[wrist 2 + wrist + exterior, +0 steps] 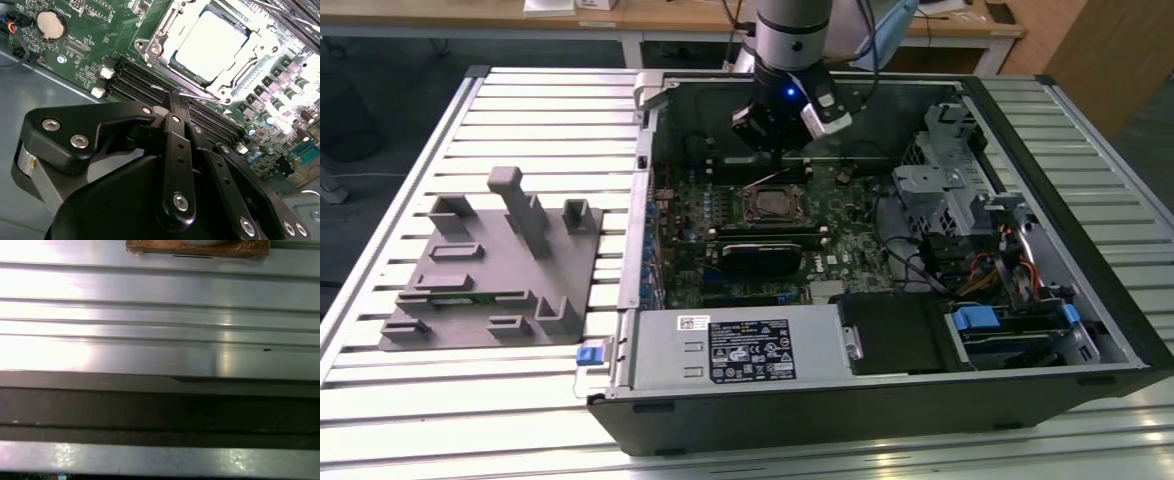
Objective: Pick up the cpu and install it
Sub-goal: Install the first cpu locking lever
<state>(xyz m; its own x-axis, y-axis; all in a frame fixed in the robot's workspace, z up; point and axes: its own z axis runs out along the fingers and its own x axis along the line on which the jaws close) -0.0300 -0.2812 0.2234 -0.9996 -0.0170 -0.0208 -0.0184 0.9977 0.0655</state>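
I see my fingers (172,100) closed together with nothing between them, hovering inside the open computer case (1067,330). Just beyond their tips the cpu (212,42) sits in the socket frame (165,30) on the green motherboard (90,30). The grey fixture (494,270) rests well apart on the table (454,420).

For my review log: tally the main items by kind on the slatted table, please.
Open computer case: 1
Grey fixture: 1
Cpu, seated in the socket: 1
Gripper, above the motherboard: 1
Total: 4
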